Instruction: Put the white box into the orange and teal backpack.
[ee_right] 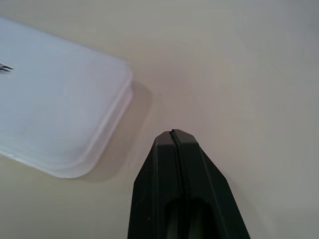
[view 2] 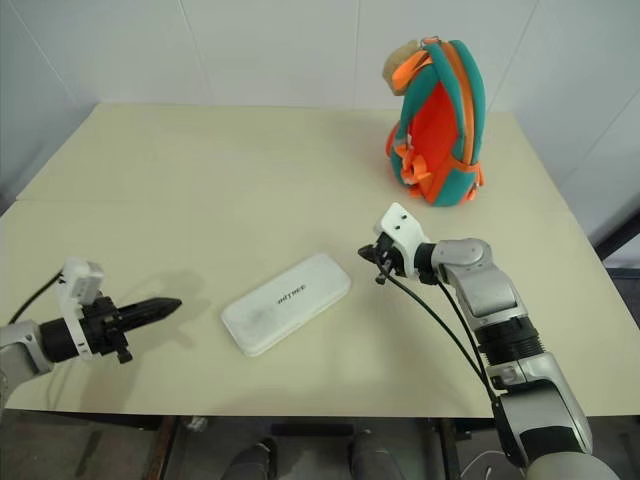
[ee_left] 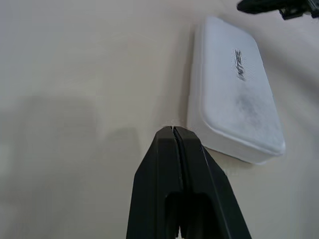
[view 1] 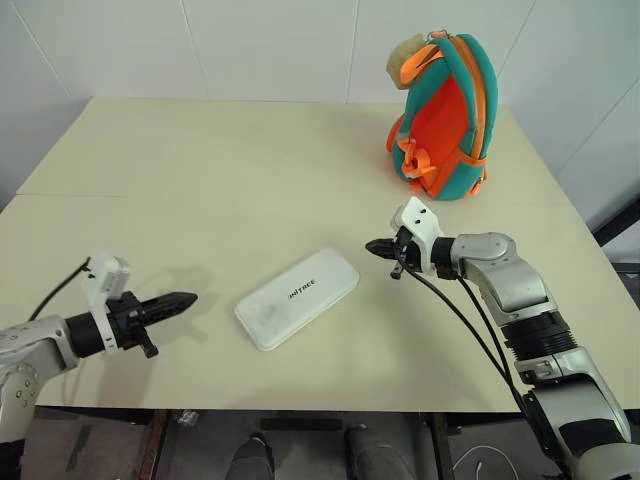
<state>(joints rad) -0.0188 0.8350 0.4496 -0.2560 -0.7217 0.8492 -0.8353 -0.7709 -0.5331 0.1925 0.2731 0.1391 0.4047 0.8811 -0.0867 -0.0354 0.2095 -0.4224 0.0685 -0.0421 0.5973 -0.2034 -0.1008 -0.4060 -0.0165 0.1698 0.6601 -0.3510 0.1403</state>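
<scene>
White box (view 1: 297, 298): laid flat mid-table, long axis run from 8 to 2 o'clock | Orange and teal backpack (view 1: 444, 118): stood upright at 1 o'clock, well apart | Left gripper (view 1: 183, 300): pressed together, empty, box at its 3 o'clock | Right gripper (view 1: 378, 248): pressed together, empty, box at its 8 o'clock, judged nearer.

White box (view 1: 297, 298) with dark lettering; orange, teal-edged backpack (view 1: 444, 118); seemingly cream table (view 1: 200, 170).
</scene>
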